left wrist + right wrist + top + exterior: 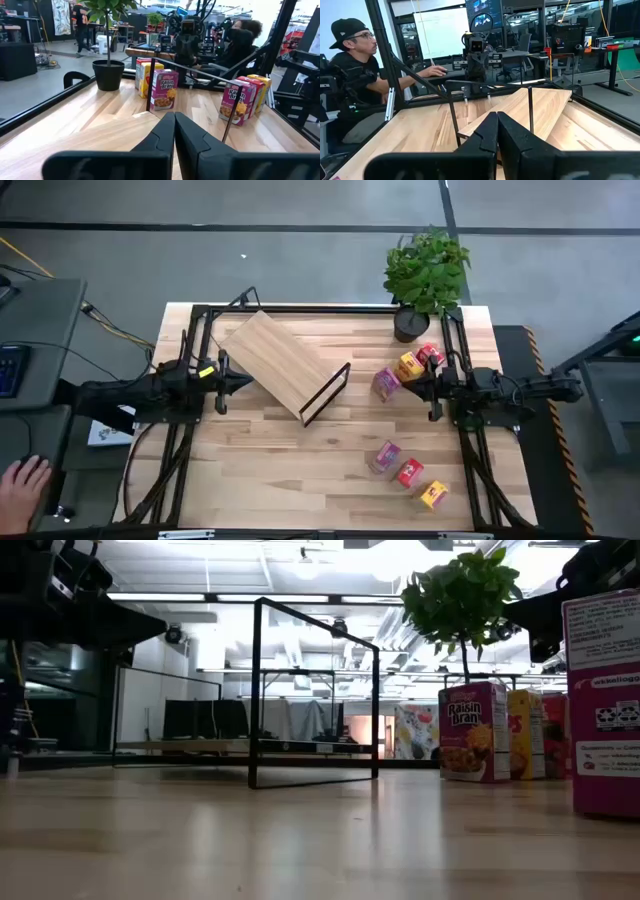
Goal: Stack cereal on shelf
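The butcher-block table filled the middle of the high view, with both arms held still well above it. The shelf, a light wood board with a black wire frame at its four-o'clock end, lay slanted at about eleven o'clock from the table's centre. A potted green plant stood at the one-o'clock corner.

The left gripper sat at nine o'clock, its fingers pressed together and holding nothing, tip just beside the shelf's edge. The right gripper sat at three o'clock, likewise pinched closed and empty, pointing toward the wire frame.

The cereal was in two groups, none of it on the shelf. At two o'clock, near the right gripper's tip, stood a pink-purple Raisin Bran box, a yellow box and a red box, close together in a row. At five o'clock, well apart from those, stood another pink-purple box, a red box and a yellow box, also in a slanting row.

A person's hand showed off the table at eight o'clock.
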